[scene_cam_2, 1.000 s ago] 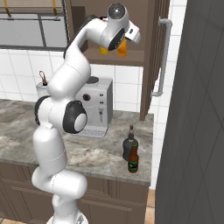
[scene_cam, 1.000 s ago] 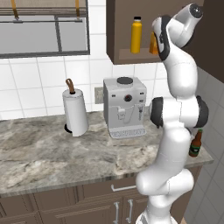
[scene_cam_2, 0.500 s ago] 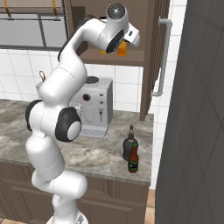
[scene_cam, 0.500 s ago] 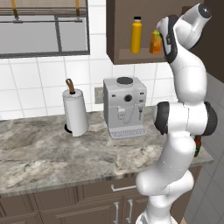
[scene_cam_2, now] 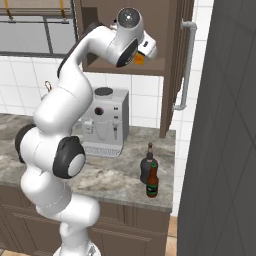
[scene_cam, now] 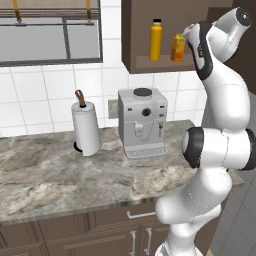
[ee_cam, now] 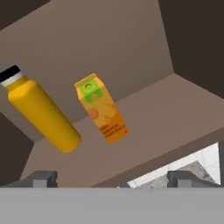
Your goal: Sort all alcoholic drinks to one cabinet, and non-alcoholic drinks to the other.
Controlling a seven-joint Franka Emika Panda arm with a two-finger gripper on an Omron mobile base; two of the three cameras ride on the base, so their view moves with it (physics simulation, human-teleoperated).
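In the open cabinet (scene_cam: 134, 30), the tall yellow-orange bottle (scene_cam: 156, 40) and the orange juice carton (scene_cam: 177, 48) stand side by side on the lower shelf (ee_cam: 175, 109). The hand view shows the same bottle (ee_cam: 41, 116) and carton (ee_cam: 101, 109) ahead of me. My gripper (ee_cam: 113, 179) is open and empty, just off the shelf's front edge, with the dark fingertips (ee_cam: 43, 178) wide apart. The hand (scene_cam: 190, 34) sits right of the carton. On the counter's right end stand the squat black bottle (scene_cam_2: 146, 167) and the brown beer bottle (scene_cam_2: 152, 181).
The cabinet door (scene_cam_2: 172, 60) hangs open with its long grey handle (scene_cam_2: 186, 65). A coffee machine (scene_cam: 144, 122) and a paper towel roll (scene_cam: 86, 127) stand on the stone counter (scene_cam: 60, 175). A tall grey panel (scene_cam_2: 225, 150) closes off the right side.
My hand has drawn back from the carton, which now stands free on the shelf. The arm's elbow and lower joints have swung outward. The bottles on the counter have not moved.
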